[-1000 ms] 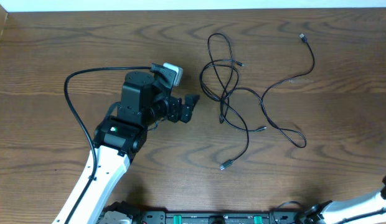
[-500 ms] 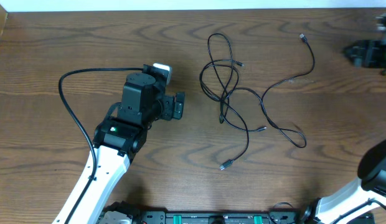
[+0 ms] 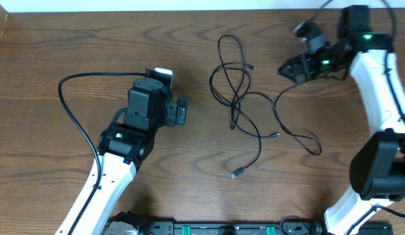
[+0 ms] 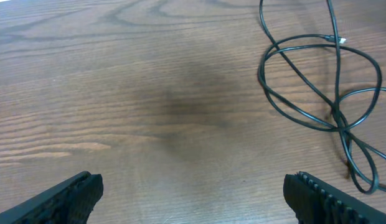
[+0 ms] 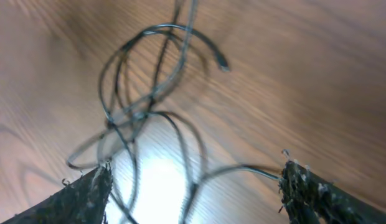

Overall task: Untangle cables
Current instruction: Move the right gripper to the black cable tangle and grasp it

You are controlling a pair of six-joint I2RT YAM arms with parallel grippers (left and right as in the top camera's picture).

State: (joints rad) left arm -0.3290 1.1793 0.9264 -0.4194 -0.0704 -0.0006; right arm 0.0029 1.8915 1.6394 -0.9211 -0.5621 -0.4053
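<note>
A free lane of bare table (image 3: 72, 46) runs from the left pincer (image 3: 184, 111) to the tangled black cables (image 3: 238, 98). The cables lie flat across the table centre and block a low pass there. The right pincer (image 3: 289, 68) and right arm (image 3: 379, 85) occupy the upper right and right edge. A thick black arm cable (image 3: 66, 108) loops left of the left arm (image 3: 114, 163). The strip in front of the cables is bare wood.

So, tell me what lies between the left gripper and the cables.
Only bare table, nothing else. The overhead view shows it, with the left gripper open and well short of the cables.
</note>
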